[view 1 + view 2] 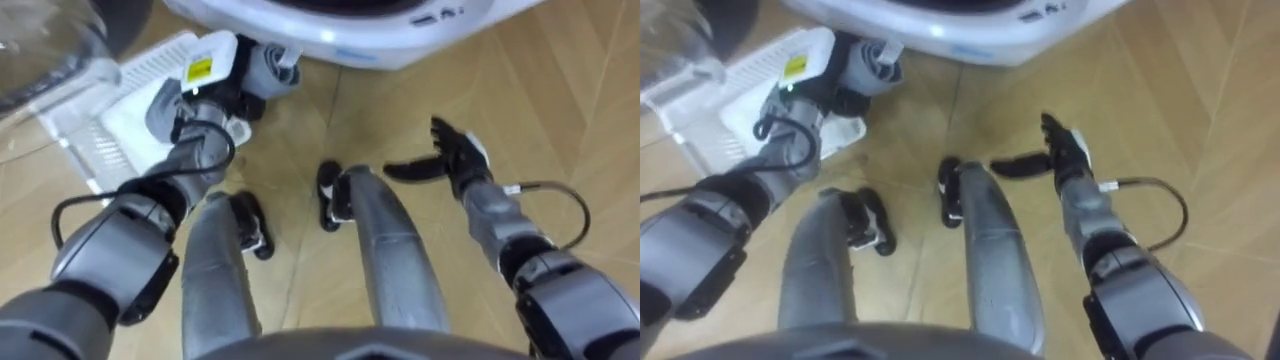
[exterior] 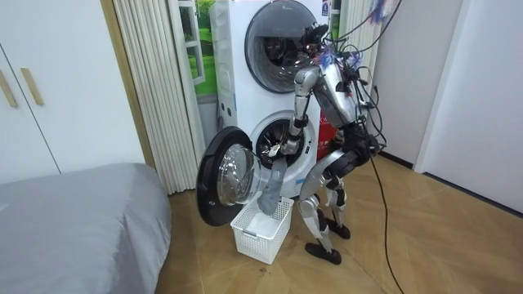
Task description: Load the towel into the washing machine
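Left hand (image 1: 215,95) curled round the grey towel (image 1: 265,70) at the washing machine (image 1: 400,35) mouth, above the basket (image 1: 110,120), loading apparently unfinished; right hand (image 1: 450,160) spread wide, empty.

The towel (image 2: 271,186) is plain grey cloth, hanging as a long, loose strip from the mouth of the washing machine (image 2: 304,167), its top bunched in the curled fingers of the left hand (image 1: 225,98) and its lower end reaching the white basket (image 2: 260,238) at 6 o'clock below. The machine is a white front-loader, the lower of two stacked units. Its round, dark-rimmed glass door (image 2: 225,175) stands swung open at 9 o'clock of the drum opening in the room view.
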Available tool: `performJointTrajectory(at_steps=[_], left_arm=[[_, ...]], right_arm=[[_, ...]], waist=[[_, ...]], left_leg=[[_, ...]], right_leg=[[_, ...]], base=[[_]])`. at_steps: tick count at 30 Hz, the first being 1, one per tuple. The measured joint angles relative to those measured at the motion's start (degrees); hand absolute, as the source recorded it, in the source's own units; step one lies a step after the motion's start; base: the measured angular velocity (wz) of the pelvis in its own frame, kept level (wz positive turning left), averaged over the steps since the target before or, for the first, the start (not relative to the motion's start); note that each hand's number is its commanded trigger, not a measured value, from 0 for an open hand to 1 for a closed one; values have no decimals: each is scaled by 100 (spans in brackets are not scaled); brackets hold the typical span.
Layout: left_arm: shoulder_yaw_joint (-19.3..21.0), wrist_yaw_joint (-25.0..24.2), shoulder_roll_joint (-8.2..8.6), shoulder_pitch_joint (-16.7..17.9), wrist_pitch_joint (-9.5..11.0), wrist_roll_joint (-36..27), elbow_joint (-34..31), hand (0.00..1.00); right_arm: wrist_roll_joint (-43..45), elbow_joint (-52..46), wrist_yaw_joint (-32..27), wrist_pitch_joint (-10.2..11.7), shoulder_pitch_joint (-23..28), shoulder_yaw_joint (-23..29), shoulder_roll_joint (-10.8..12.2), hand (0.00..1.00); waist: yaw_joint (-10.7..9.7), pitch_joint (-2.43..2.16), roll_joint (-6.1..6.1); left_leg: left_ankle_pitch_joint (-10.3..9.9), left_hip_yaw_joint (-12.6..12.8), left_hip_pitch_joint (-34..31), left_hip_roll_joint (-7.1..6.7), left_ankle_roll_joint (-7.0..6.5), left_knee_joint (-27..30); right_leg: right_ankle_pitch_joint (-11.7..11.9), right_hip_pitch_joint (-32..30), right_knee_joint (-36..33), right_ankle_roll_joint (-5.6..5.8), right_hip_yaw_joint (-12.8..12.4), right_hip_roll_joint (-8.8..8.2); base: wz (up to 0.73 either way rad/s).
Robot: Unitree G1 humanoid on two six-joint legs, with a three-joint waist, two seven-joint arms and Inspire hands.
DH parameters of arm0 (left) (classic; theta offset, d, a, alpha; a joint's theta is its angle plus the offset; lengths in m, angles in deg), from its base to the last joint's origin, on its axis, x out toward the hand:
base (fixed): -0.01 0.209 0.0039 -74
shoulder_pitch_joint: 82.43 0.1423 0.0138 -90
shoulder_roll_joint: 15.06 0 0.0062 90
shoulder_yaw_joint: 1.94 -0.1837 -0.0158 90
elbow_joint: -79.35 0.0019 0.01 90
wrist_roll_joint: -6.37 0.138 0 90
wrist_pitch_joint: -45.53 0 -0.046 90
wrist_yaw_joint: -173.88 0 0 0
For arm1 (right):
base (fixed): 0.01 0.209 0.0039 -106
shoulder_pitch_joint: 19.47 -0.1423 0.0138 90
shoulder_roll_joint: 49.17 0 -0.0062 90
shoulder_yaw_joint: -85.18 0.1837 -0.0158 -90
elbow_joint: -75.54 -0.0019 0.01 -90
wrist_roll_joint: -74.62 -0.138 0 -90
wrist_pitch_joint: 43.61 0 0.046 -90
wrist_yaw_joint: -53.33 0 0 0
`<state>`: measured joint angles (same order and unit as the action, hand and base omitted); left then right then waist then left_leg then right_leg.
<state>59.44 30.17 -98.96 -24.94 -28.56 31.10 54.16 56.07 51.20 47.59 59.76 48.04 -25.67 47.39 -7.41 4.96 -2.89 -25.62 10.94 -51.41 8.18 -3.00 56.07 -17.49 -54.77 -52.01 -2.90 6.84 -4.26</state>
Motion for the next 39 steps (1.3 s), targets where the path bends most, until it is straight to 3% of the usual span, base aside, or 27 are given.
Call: performJointTrajectory(at_steps=[5, 8, 13, 15, 19, 22, 27, 32, 33, 34, 35, 36, 37, 39], left_arm=[[185, 110, 415, 379, 34, -764, -798, 100], [133, -132, 566, 600, 47, -1469, -1266, 100], [89, -1085, 578, 828, 47, -2889, -1815, 100], [84, -1755, 572, 829, 47, -3912, -1844, 100], [-2, -2674, 582, 1010, 46, -5135, -2179, 100], [-79, -3196, 573, 1052, 24, -5484, -2305, 100], [140, -3637, 557, 1058, -58, -6344, -2375, 100], [323, -3968, 556, 1075, -60, -6712, -2376, 100], [378, -4021, 555, 1084, -70, -6790, -2375, 100], [406, -4052, 556, 1085, -79, -6805, -2375, 100], [427, -4111, 556, 1087, -117, -6934, -2376, 100], [431, -4132, 556, 1088, -150, -7042, -2376, 100], [437, -4153, 556, 1090, -216, -7280, -2375, 100], [442, -4153, 556, 1099, -286, -7611, -2375, 100]], right_arm=[[376, -533, -188, -6, 25, 19, 171, 0], [541, -608, -188, 7, -1, 14, 282, 0], [670, -932, -144, 25, 202, -37, 333, 0], [696, -930, -37, 26, 233, -43, 374, 0], [740, -929, -24, 28, 296, -39, 369, 0], [622, -929, -38, 27, 316, -23, 336, 0], [631, -931, -55, 90, 381, 244, 365, 0], [574, -925, -42, 236, 447, 429, 430, 0], [568, -917, -34, 239, 448, 466, 461, 27], [567, -917, -36, 251, 456, 480, 468, 60], [560, -904, -33, 282, 467, 496, 467, 90], [552, -902, -31, 283, 464, 512, 467, 100], [544, -901, -29, 281, 455, 524, 463, 100], [532, -901, -1, 277, 449, 522, 467, 100]], waist=[[255, -30, 41], [319, -50, 38], [300, -132, 2], [293, -174, -22], [286, -196, -56], [286, -196, -57], [295, -197, -56], [298, -201, -51], [293, -206, -45], [291, -216, -44], [294, -255, -41], [298, -271, -33], [298, -297, -13], [300, -303, -4]], left_leg=[[83, -11, 161, -91, -26, -203], [195, 18, 191, -131, -54, -409], [268, 6, 197, -202, -61, -536], [279, -1, 222, -196, -58, -547], [286, -1, 216, -194, -70, -550], [290, 1, 206, -189, -80, -550], [295, 2, 198, -170, -86, -573], [295, -11, 281, -116, -85, -568], [295, -14, 310, -97, -84, -582], [296, -19, 316, -97, -83, -591], [297, -23, 316, -99, -80, -605], [298, -23, 316, -99, -79, -608], [298, -28, 319, -102, -78, -612], [301, -27, 372, -105, -74, -632]], right_leg=[[19, 190, 154, 27, 120, -120], [102, 228, 319, 36, 173, -178], [117, 234, 376, 38, 207, -247], [130, 274, 415, 36, 228, -242], [151, 292, 451, 48, 245, -247], [177, 291, 475, 56, 247, -242], [224, 293, 522, 51, 272, -222], [232, 432, 589, 51, 302, -171], [245, 477, 631, 34, 347, -168], [246, 489, 639, 34, 356, -169], [247, 490, 646, 33, 366, -173], [247, 491, 647, 33, 370, -174], [248, 500, 644, 33, 376, -176], [248, 551, 641, 33, 375, -176]], base=[[8], [11], [7], [0], [0], [0], [-1], [0], [0], [0], [4], [4], [0], [0]])
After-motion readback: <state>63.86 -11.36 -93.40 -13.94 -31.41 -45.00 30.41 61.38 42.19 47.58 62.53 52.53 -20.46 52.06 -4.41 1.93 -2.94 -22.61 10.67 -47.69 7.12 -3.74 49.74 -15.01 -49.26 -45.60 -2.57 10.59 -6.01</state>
